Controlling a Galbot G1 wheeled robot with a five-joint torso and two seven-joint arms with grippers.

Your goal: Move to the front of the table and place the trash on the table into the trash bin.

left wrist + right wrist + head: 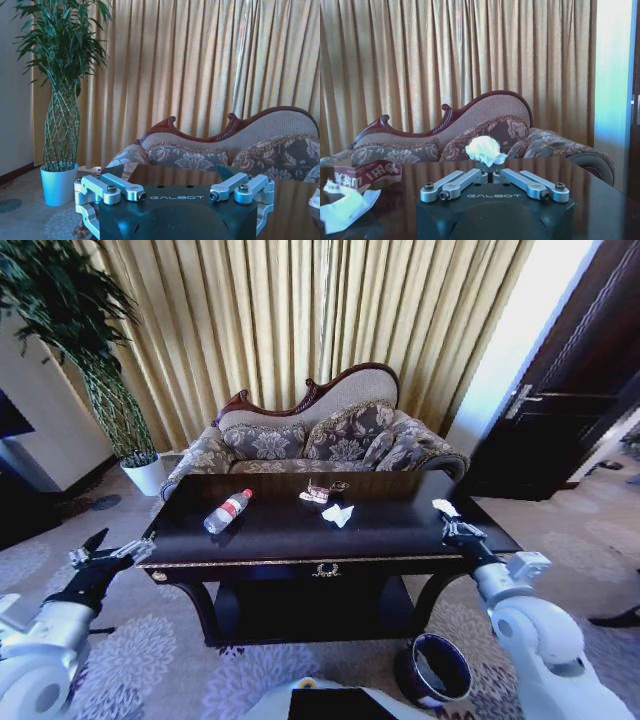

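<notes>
The dark glossy table (280, 536) stands right in front of me. On it lie a clear bottle (228, 510) with a red cap, a reddish-white wrapper (318, 492) and a crumpled white paper (338, 514). My right gripper (448, 520) is over the table's right edge, shut on another wad of white paper (444, 506); the right wrist view shows that wad (482, 149) pinched at the right gripper (490, 169), with the wrapper (367, 172) beyond. My left gripper (112, 548) hangs open off the table's left front corner. The trash bin (436, 668) stands on the carpet below my right arm.
A patterned sofa (320, 435) stands behind the table against gold curtains. A plant in a white pot (146, 472) is at the back left, and a dark door (560, 400) at the right. Patterned carpet (150, 650) surrounds the table.
</notes>
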